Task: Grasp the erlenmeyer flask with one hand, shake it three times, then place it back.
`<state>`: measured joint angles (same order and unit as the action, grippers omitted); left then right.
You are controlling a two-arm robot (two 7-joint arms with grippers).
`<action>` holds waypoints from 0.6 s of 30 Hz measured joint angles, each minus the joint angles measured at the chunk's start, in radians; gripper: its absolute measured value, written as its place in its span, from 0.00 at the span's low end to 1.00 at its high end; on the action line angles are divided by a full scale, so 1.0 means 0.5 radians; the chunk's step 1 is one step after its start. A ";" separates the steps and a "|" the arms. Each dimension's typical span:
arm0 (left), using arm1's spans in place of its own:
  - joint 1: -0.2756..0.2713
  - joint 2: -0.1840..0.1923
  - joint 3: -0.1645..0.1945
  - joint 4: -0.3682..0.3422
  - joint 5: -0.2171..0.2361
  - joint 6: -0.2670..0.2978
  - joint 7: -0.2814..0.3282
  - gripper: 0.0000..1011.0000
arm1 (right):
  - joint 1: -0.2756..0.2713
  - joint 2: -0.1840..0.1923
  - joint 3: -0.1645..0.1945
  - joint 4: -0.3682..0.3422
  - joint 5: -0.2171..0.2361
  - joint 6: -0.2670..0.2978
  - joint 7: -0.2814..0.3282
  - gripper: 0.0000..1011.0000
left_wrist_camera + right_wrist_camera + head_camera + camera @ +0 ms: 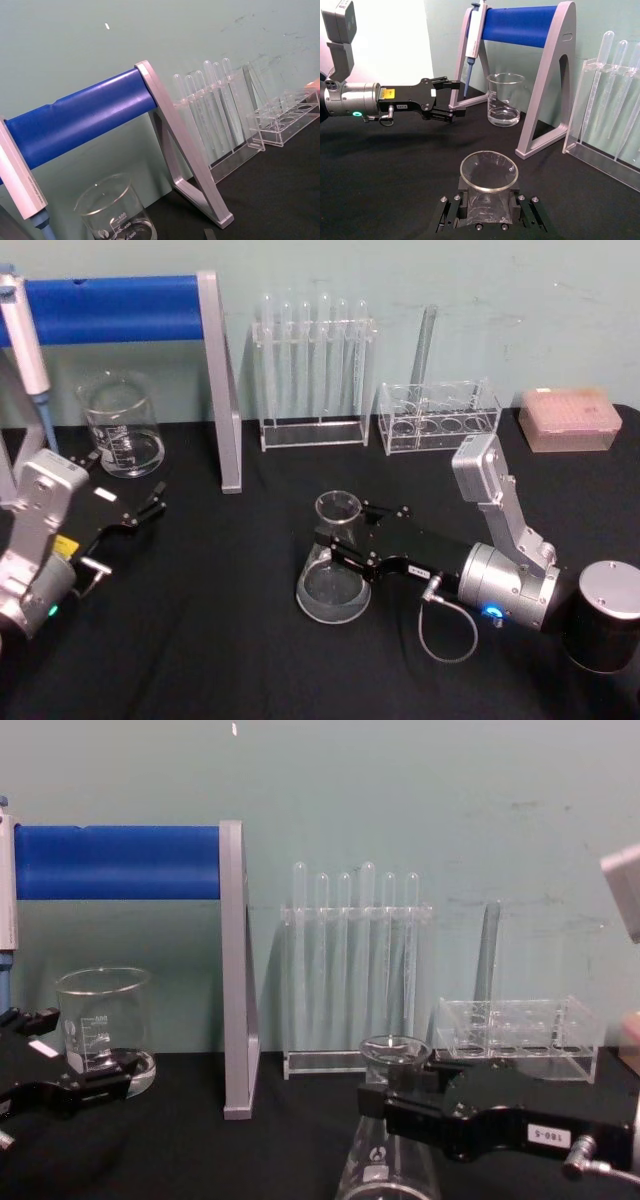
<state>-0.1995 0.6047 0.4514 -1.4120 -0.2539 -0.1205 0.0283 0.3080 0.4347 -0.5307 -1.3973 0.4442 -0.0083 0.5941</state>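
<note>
At the lower centre of the head view, the right hand (335, 540) is closed around the neck of the erlenmeyer flask (333, 580), whose base rests on the black table (230, 640). A white tag on that hand's body reads "180-5" upside down in the chest view. At the left edge, the left hand (150, 508) hangs with fingers apart, holding nothing, near the beaker (122, 426) printed "400" and "300".

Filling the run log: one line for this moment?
right tool: shut on erlenmeyer flask neck | flask: standing on table | left tool: open, idle near beaker
</note>
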 joint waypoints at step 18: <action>0.000 0.000 0.000 0.000 0.000 0.000 0.000 0.99 | -0.001 0.000 0.000 0.000 -0.001 0.000 0.000 0.45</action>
<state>-0.1995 0.6047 0.4514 -1.4120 -0.2539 -0.1205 0.0283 0.3072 0.4347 -0.5307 -1.3971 0.4438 -0.0082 0.5942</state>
